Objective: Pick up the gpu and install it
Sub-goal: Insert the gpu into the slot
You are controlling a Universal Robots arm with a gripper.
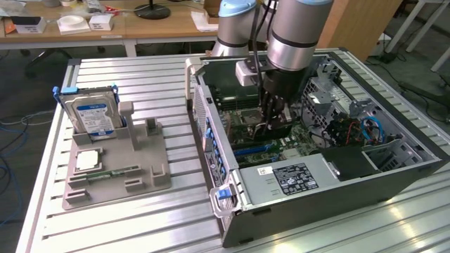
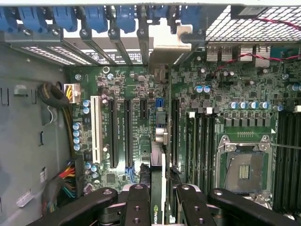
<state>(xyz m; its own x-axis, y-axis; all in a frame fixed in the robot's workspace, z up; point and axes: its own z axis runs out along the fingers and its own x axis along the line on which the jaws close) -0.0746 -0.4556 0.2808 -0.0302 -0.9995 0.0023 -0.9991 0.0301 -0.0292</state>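
Note:
My gripper [image 1: 274, 125] hangs inside the open computer case [image 1: 211, 132], low over the green motherboard [image 2: 117, 84]. It is shut on the gpu [image 2: 158, 141], which the wrist view shows edge-on between the two black fingers [image 2: 138, 207]. The card's silver end bracket [image 2: 165, 41] reaches toward the case's rear slot openings. The card stands upright among the long black expansion slots [image 2: 128, 132]; I cannot tell whether its lower edge touches one. In the exterior view the card is mostly hidden behind the gripper.
A grey fixture [image 1: 116, 174] beside the case on the exterior view's left holds a silver hard drive [image 1: 95, 113] with a blue label and a slim memory stick [image 1: 113, 173]. Inside the case are the CPU socket [image 2: 244, 169], cable bundles [image 2: 70, 181] and a power supply [image 1: 292, 179].

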